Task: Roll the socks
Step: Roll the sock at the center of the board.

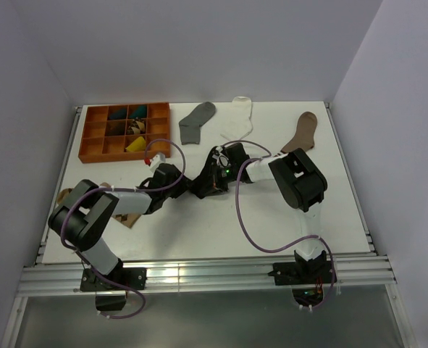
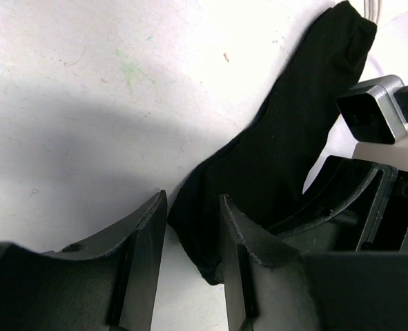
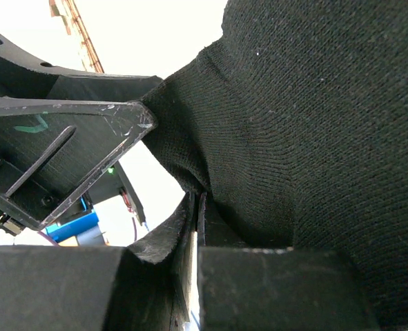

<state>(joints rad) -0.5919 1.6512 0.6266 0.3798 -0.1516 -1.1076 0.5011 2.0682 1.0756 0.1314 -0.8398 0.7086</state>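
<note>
The black sock point(image 2: 286, 138) lies on the white table, running from upper right down to between my left fingers. My left gripper point(image 2: 192, 200) stands open astride the sock's lower end, which rests against the right-hand finger point(image 2: 241, 262). My right gripper point(image 3: 198, 196) is shut, pinching a fold of the black sock point(image 3: 314, 124) at its tips. From above, both grippers point(image 1: 192, 185) point(image 1: 214, 180) meet at the table's middle and hide the black sock. The grey sock point(image 1: 197, 121) and the white sock point(image 1: 240, 116) lie flat at the back.
An orange compartment tray point(image 1: 90, 134) sits at the back left. A brown sock point(image 1: 300, 132) lies at the back right. A tan patterned sock point(image 1: 130, 217) peeks from under my left arm. Grey walls enclose the table.
</note>
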